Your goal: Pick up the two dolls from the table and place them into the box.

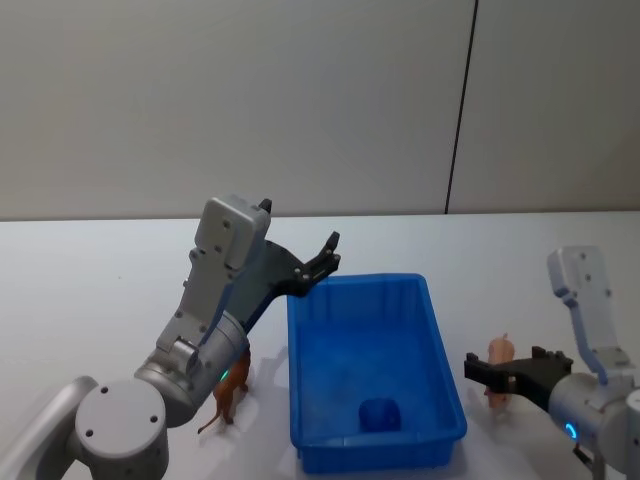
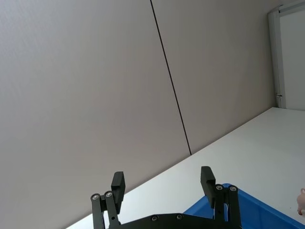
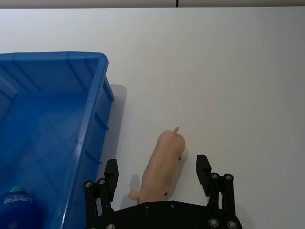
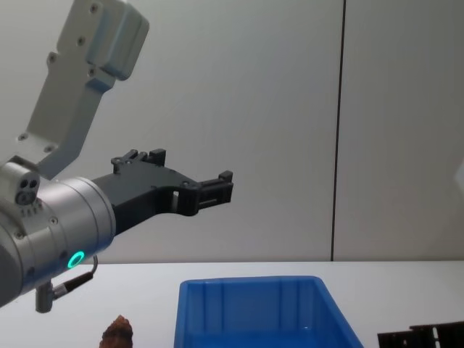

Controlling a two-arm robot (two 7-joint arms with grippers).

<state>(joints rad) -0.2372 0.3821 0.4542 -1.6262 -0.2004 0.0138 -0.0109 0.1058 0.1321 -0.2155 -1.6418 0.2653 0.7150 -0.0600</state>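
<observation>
The dark reddish-brown doll [image 1: 228,395] [image 4: 117,335] stands on the white table [image 1: 90,300], just left of the blue box [image 1: 300,380] [image 4: 246,308]. My left gripper [image 1: 325,255] [image 2: 162,183] [image 4: 192,170] is raised high over the box's far left corner, open and empty. The pale pinkish doll [image 1: 500,352] [image 3: 162,164] lies on the table right of the box [image 3: 86,129]. My right gripper [image 1: 505,368] [image 3: 157,171] is open and still above that doll, not closed on it.
A small dark blue object [image 1: 378,412] [image 3: 16,210] sits on the box floor near its front wall. A grey panelled wall [image 1: 300,100] rises behind the table. Bare tabletop spreads beyond the pale doll [image 3: 228,71].
</observation>
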